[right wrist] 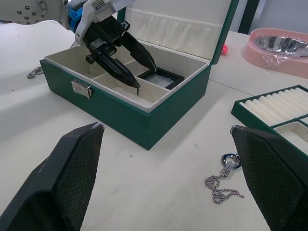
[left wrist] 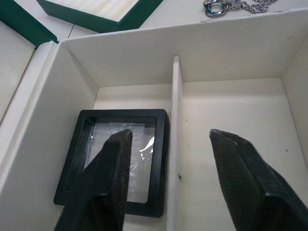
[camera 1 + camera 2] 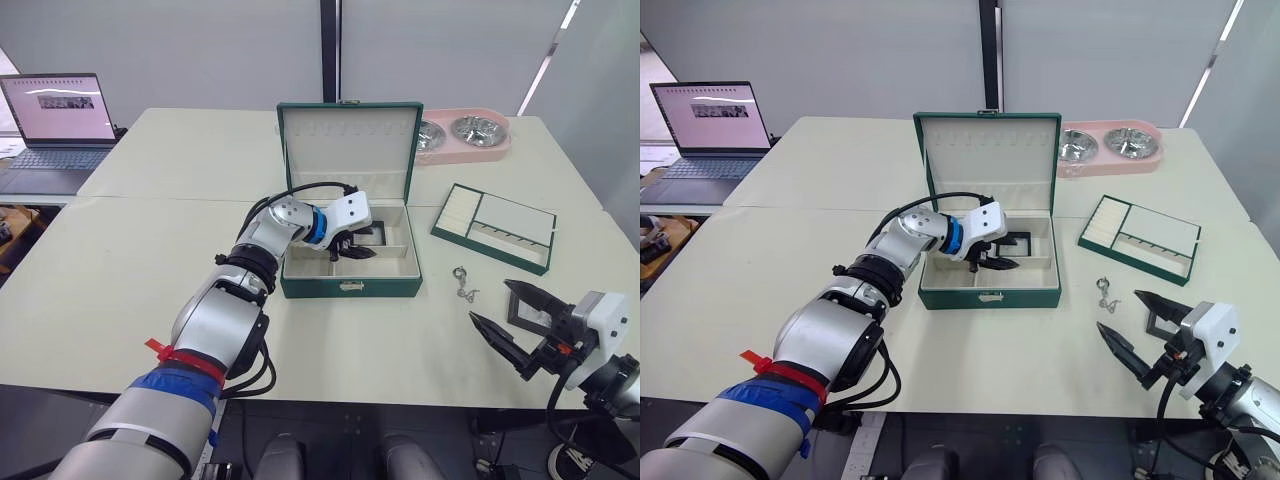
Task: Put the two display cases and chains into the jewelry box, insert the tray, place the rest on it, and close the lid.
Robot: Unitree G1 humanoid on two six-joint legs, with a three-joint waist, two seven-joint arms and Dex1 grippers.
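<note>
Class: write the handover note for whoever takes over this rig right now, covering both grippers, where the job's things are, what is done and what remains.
Left gripper: open, empty, inside the jewelry box, fingers astride a divider.
Right gripper: open, empty, over the table near its right front corner.
Done: one display case lies flat in a box compartment.
Second display case: on the table by the right gripper.
One chain lies on the table right of the box; another chain lies on its other side.
Tray: out on the table, empty.
Lid: open.
Left: second case, chains, tray, last chain, close lid.
</note>
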